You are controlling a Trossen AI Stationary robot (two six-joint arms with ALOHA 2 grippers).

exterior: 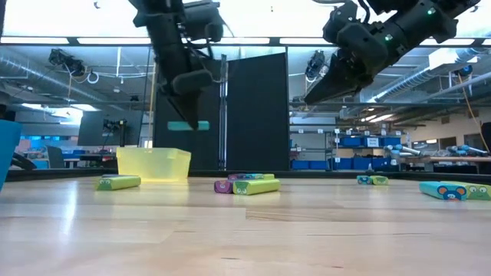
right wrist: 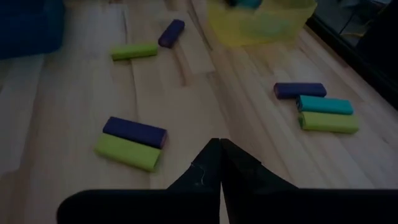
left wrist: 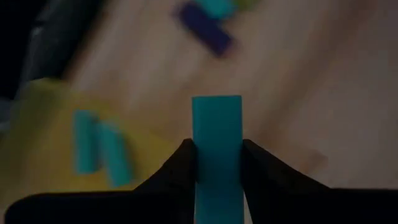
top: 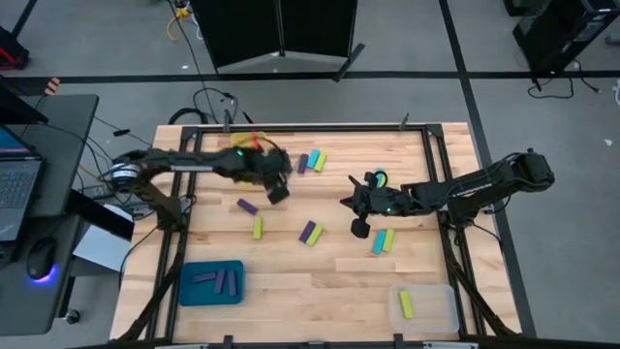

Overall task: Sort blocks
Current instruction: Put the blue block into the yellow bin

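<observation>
I have the left pincer [left wrist: 217, 163] clenched on a cyan block [left wrist: 216, 134], lifted clear of the surface [top: 320, 281] near its far edge by the yellow tray [exterior: 153, 163], where two cyan blocks already lie, while the right pincer [right wrist: 219, 163], pinched shut on nothing, waits mid-surface.

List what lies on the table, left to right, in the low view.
blue tray's edge → lone yellow-green block → yellow tray → purple and yellow-green cluster → small far pair → cyan and green pair
</observation>
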